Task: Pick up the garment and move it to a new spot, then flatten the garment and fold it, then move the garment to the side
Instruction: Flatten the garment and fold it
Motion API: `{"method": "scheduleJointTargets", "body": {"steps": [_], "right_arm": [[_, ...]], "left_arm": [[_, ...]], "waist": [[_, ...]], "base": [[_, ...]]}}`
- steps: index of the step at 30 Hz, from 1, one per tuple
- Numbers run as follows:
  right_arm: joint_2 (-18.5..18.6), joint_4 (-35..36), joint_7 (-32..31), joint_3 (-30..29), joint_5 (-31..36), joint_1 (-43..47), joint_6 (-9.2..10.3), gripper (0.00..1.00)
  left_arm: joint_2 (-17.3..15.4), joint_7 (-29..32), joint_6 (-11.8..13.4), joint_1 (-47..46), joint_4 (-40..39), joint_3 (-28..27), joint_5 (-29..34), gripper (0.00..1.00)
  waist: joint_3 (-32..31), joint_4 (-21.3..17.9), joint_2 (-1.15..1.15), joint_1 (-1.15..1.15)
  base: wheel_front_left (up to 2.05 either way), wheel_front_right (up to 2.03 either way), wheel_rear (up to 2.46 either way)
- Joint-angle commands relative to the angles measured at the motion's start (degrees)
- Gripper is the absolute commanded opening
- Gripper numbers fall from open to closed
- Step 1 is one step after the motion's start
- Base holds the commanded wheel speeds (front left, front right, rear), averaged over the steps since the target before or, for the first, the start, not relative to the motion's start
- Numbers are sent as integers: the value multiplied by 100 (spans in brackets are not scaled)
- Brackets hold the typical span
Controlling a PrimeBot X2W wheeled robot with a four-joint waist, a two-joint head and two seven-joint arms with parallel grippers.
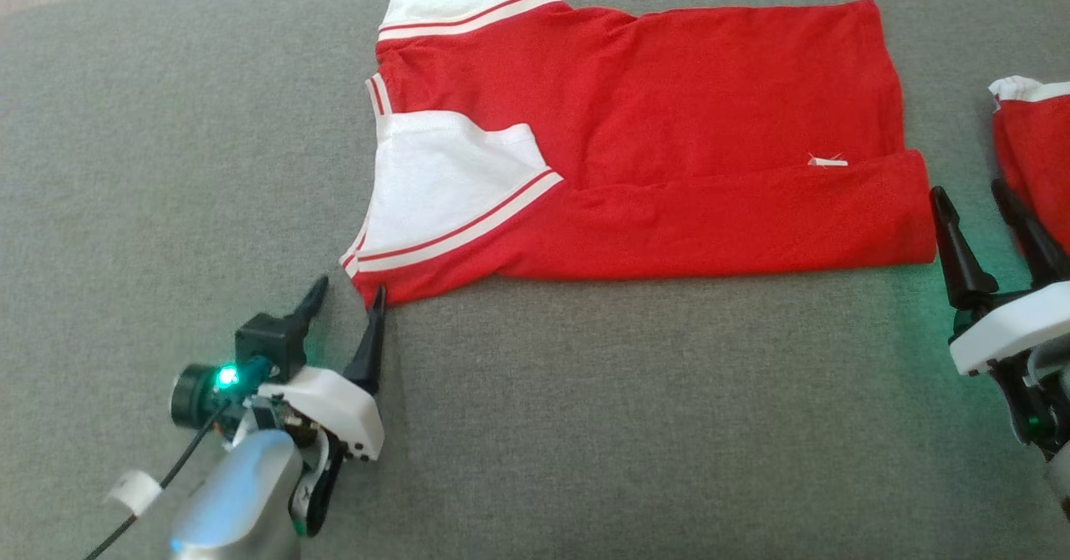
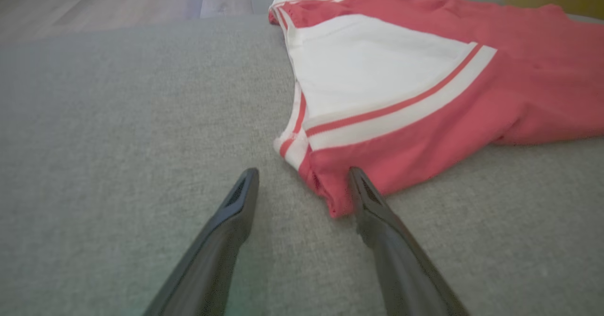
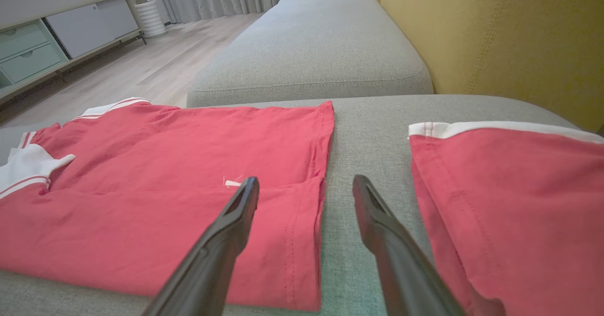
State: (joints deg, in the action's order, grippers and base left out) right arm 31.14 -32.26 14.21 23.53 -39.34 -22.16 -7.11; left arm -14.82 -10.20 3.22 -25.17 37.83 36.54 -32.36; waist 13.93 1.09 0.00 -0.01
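Observation:
The garment (image 1: 652, 142), a red shirt with white striped sleeves and collar, lies flat and partly folded on the grey cushion; its near long edge is folded over. It also appears in the wrist views as the garment (image 2: 424, 85) and the garment (image 3: 165, 198). My left gripper (image 1: 347, 297) stands open at the shirt's near left corner, its right fingertip (image 2: 361, 184) touching the red hem, nothing held. By the shirt's right end my right gripper (image 1: 970, 196) is open and empty, its fingers (image 3: 236, 212) just right of the hem corner.
A second red garment (image 1: 1032, 150) with a white band lies at the right edge, close to my right fingers, also seen as the second garment (image 3: 509, 203). The grey cushion (image 1: 585, 418) extends wide in front. A yellow backrest (image 3: 495, 37) and wooden floor (image 3: 155, 66) lie beyond.

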Motion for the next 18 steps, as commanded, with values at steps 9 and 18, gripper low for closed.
{"method": "scheduleJointTargets", "body": {"steps": [9,18], "right_arm": [[76,69,78,47,-34,108,-37,100],[-69,-626,-193,219,-347,-2,-37,100]], "left_arm": [[-53,128,-117,75,-93,-200,-220,0],[-141,-157,-291,-12,-409,-171,-171,0]], "waist": [[20,-55,0,1],[11,109,0,1]], "base": [[0,0,0],[0,0,0]]}}
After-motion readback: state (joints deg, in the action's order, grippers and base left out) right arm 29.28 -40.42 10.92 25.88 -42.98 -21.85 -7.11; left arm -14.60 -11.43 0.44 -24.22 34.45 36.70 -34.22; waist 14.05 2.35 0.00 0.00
